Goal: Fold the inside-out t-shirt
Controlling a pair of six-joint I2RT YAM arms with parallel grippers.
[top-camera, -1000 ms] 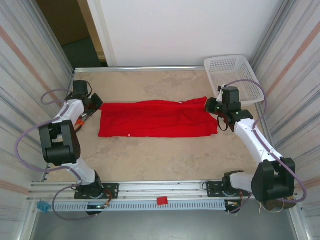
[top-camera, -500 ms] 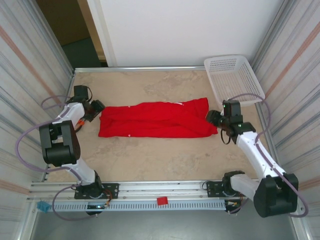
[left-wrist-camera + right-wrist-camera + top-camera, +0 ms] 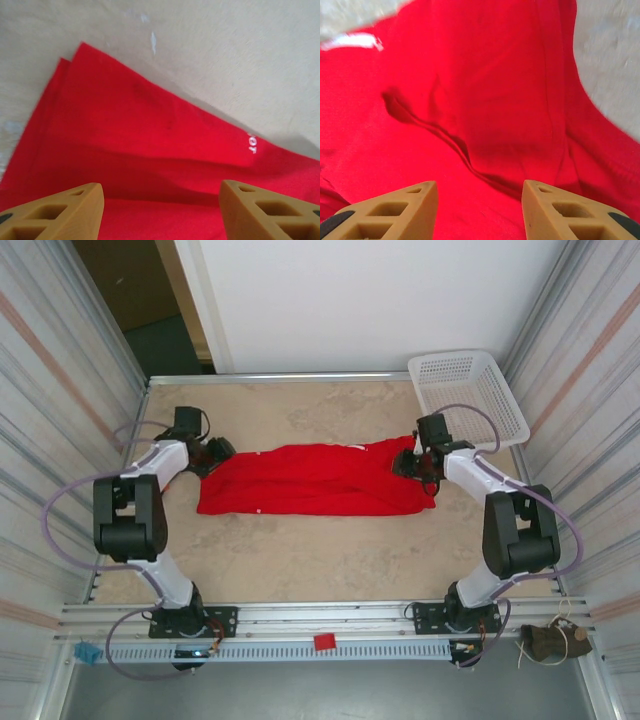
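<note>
Two spread jaws partly cover t-shirt (image 3: 315, 480) ends

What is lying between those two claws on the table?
The red t-shirt, lying as a long band on the table, in the top view. The left gripper and right gripper stand open at its two ends.

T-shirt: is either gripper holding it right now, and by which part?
Nothing is held. The left gripper stands open over the red t-shirt's left end, the right gripper open over its right end, with no cloth between the jaws.
</note>
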